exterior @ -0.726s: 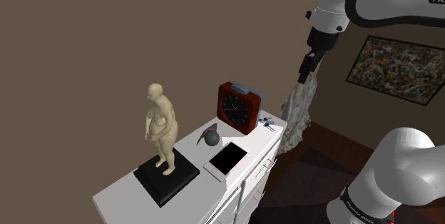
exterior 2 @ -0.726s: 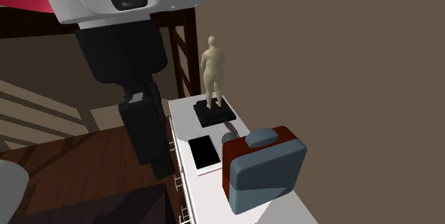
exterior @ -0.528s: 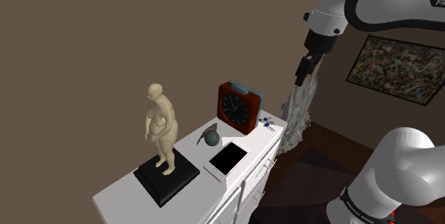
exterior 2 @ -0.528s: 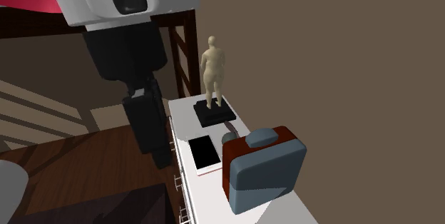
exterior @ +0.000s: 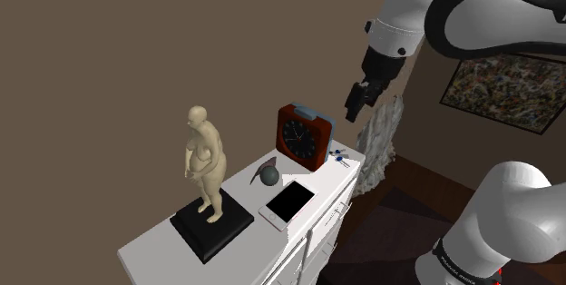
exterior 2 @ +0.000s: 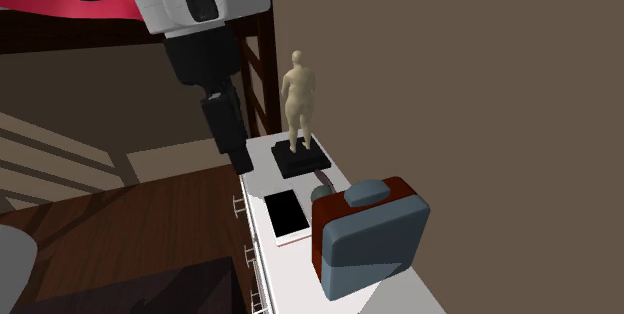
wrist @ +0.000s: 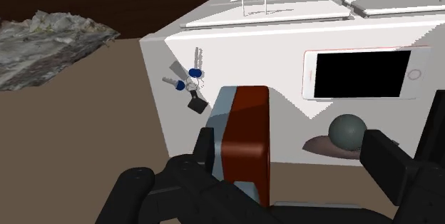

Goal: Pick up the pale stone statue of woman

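The pale statue of a woman (exterior: 205, 161) stands upright on a black square base (exterior: 211, 224) at the near end of a white dresser (exterior: 159, 247). In the second exterior view the statue (exterior 2: 299, 97) is at the far end of the dresser top. My gripper (exterior: 352, 106) hangs in the air beyond the other end of the dresser, above and past the clock, well away from the statue. Its black hand (exterior 2: 232, 152) hovers off the dresser's front edge. In the wrist view the gripper (wrist: 296, 165) is open, its fingers (wrist: 389, 169) wide apart with nothing held.
On the dresser, between gripper and statue, stand a red clock (exterior: 302, 135) with a blue-grey back, a white phone (exterior: 288, 202), a grey ball on a dish (exterior: 268, 175) and small keys (exterior: 338, 156). A grey rough mass (exterior: 379, 147) rises behind the dresser's end. A painting (exterior: 503, 88) hangs on the wall.
The arm has swung toward the shoulder view's left, carrying the gripper closer to the clock end of the dresser. The things on the dresser have not moved.
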You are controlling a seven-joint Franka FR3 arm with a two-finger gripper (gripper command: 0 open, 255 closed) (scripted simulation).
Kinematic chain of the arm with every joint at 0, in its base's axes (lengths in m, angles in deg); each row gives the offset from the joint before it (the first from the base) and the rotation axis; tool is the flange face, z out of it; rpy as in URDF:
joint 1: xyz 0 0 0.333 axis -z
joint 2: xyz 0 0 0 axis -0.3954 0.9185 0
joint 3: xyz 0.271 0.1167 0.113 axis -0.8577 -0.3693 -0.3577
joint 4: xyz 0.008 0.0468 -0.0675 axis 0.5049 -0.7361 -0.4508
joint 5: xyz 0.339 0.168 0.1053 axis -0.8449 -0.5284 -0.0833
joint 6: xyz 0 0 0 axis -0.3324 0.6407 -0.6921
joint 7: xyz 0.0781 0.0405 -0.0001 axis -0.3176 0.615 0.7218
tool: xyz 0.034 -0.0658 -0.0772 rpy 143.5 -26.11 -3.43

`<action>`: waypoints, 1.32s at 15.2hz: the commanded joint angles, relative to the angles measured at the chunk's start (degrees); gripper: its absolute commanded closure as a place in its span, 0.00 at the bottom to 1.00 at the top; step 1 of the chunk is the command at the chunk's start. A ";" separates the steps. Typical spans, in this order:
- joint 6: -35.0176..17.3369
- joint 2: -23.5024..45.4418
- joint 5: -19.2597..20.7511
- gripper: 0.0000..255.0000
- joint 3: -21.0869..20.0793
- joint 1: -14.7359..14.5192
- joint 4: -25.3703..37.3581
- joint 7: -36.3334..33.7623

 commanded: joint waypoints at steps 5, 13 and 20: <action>-5.65 4.66 -3.76 0.00 -8.22 -0.31 2.28 -10.99; -12.32 14.68 -3.85 0.00 -20.12 2.40 10.24 -26.03; -15.85 27.10 3.42 0.00 -32.85 8.05 21.41 -41.58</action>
